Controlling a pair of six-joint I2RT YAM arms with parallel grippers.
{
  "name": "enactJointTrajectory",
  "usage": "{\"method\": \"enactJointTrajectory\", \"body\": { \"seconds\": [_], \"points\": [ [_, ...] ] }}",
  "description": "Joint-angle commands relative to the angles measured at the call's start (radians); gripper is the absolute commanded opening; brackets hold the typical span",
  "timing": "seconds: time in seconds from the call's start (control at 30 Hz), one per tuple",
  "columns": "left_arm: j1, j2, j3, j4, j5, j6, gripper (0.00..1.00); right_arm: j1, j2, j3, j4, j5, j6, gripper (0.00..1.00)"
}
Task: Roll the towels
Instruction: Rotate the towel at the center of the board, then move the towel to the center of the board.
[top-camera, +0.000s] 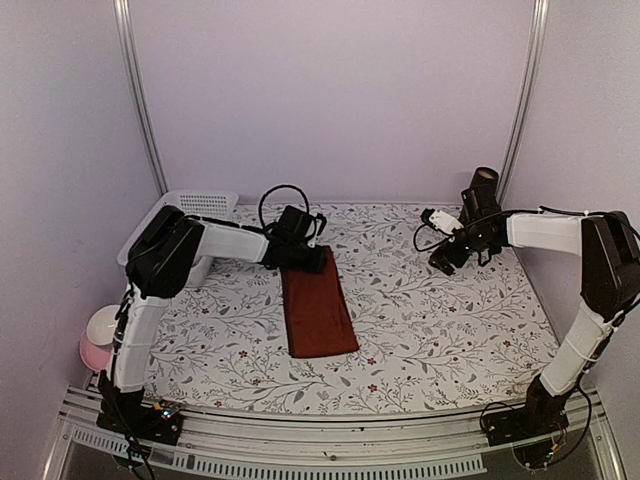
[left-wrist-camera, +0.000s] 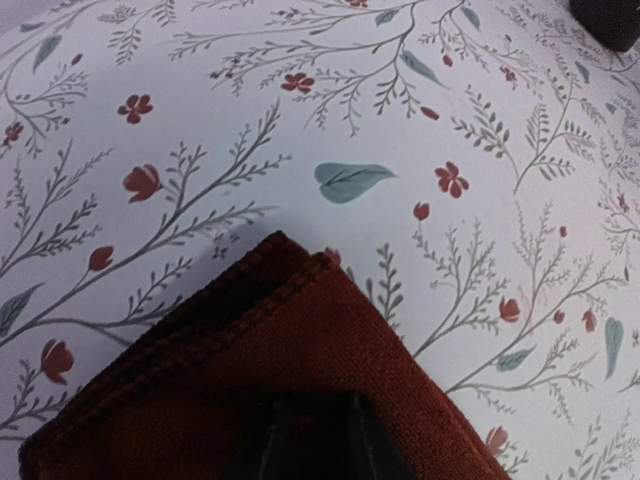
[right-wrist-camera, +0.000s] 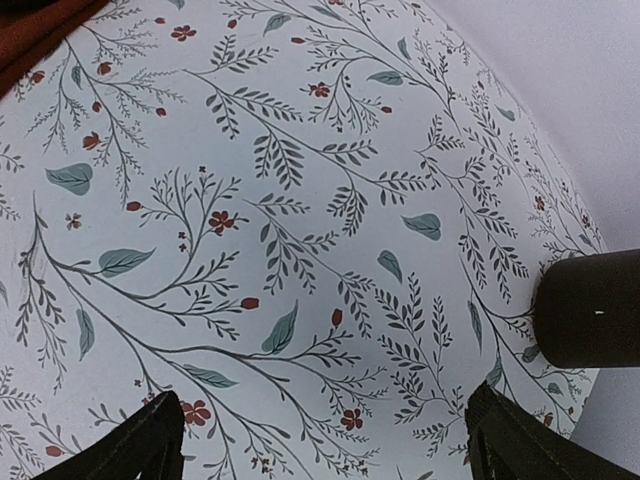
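Note:
One dark red-maroon towel (top-camera: 318, 312) lies folded into a long strip on the flowered tablecloth (top-camera: 430, 320), running from the middle toward the back. My left gripper (top-camera: 312, 258) sits low at its far end. In the left wrist view the towel's hemmed corner (left-wrist-camera: 300, 330) points away from me, and the left gripper (left-wrist-camera: 310, 410) has its dark fingers close together with the cloth pinched at the towel's edge. My right gripper (top-camera: 445, 260) hangs over bare cloth at the back right. Its jaws stand wide apart in the right wrist view (right-wrist-camera: 330, 440), holding nothing. A bit of the red towel (right-wrist-camera: 30, 25) shows there at the top left.
A white slatted basket (top-camera: 195, 205) stands at the back left corner. A pink and white object (top-camera: 97, 342) sits at the table's left edge. A dark round object (right-wrist-camera: 590, 310) shows at the right of the right wrist view, near the table's edge.

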Motion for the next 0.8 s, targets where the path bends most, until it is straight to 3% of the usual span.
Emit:
{"method": "enactJointTrajectory", "body": {
  "seconds": [0.0,0.17,0.27,0.37,0.57,0.77],
  "points": [
    [-0.028,0.124,0.115,-0.035,0.123,0.052,0.23,0.000,-0.023,-0.011,0.024,0.033,-0.004,0.99],
    [-0.027,0.162,0.226,-0.028,0.079,0.039,0.39,-0.002,-0.024,-0.020,0.041,0.056,-0.007,0.99],
    [-0.012,0.092,0.201,0.000,0.050,0.049,0.45,-0.002,-0.039,-0.033,0.054,0.048,-0.012,0.99],
    [-0.002,-0.045,0.128,0.020,0.025,0.082,0.59,-0.002,-0.058,-0.047,0.066,0.021,-0.022,0.99],
    [-0.012,-0.458,-0.223,0.131,0.058,0.168,0.96,-0.002,-0.115,-0.122,0.113,-0.070,-0.087,0.99],
    [-0.046,-0.883,-0.702,0.241,0.168,0.390,0.97,-0.004,-0.165,-0.202,0.145,-0.146,-0.182,0.99]
  ]
}}
